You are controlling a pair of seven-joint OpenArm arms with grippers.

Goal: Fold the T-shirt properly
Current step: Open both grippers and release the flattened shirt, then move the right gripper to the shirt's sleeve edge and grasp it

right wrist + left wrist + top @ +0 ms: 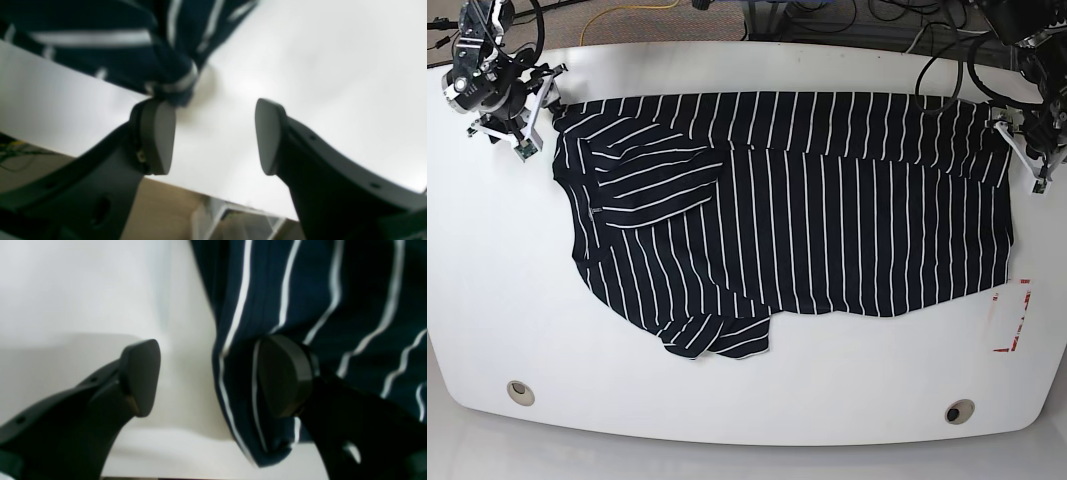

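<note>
Bare table (507,300) around the T-shirt (827,220)

- You have a white table (517,300) with rounded corners.
- On it the T-shirt (827,220) lies partly folded over itself.
- A red mark (1017,315) sits near your table's right edge.

Soft cloth T-shirt (827,200); smooth, seemingly glossy table (747,400).
</note>
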